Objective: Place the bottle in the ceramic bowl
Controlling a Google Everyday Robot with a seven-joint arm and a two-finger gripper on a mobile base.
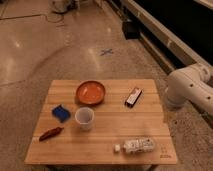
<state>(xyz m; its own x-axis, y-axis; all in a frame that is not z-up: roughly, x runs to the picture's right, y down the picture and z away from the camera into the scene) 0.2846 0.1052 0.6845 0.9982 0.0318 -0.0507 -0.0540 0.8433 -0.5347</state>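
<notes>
The bottle (137,145), clear plastic with a white cap, lies on its side near the front right edge of the wooden table (115,125). The ceramic bowl (90,92), orange and shallow, sits at the table's far middle. Only a white arm segment (187,90) shows at the right edge, beside the table. The gripper is out of view.
A white cup (84,118) stands in front of the bowl. A blue sponge (61,112) and a reddish-brown object (51,133) lie at the left. A flat black-and-white box (133,96) lies right of the bowl. A blue cross (105,51) marks the floor beyond.
</notes>
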